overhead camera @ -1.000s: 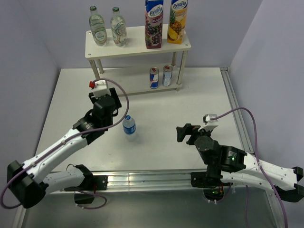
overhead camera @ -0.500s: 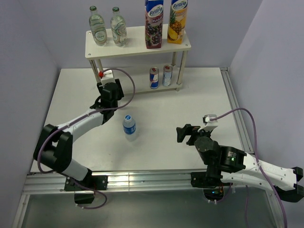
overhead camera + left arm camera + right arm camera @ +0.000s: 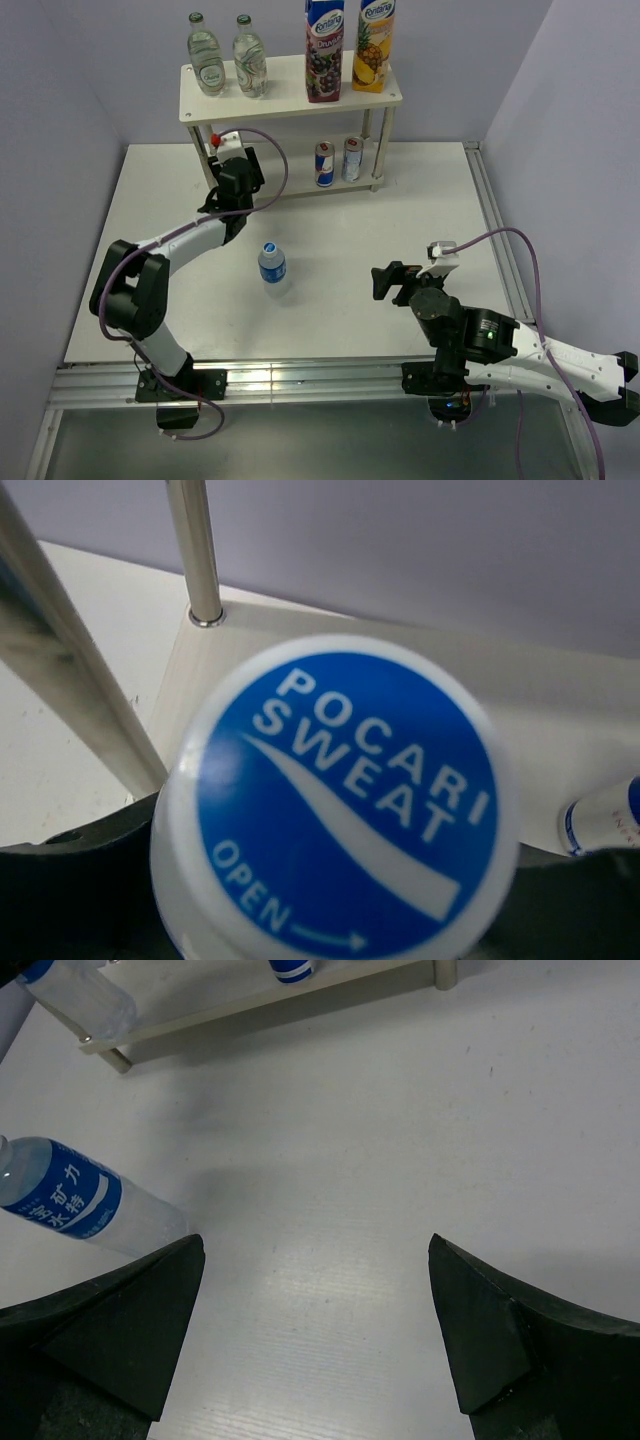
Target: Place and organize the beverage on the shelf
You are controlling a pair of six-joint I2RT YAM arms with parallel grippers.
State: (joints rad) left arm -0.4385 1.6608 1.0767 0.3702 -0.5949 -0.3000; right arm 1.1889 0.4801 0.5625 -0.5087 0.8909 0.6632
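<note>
I see a white table (image 3: 400, 210), lilac walls (image 3: 110, 50); the far shelf (image 3: 290, 102) carries bottles (image 3: 207, 58), cartons (image 3: 325, 55), cans (image 3: 325, 165). My left gripper (image 3: 232, 165) clamps a Pocari Sweat bottle (image 3: 335, 800); right gripper (image 3: 315, 1260) jaws apart.

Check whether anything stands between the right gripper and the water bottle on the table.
Nothing visible does. The right gripper, jaws open, faces the water bottle across bare table. The shelf stands farther back, off that line.
</note>
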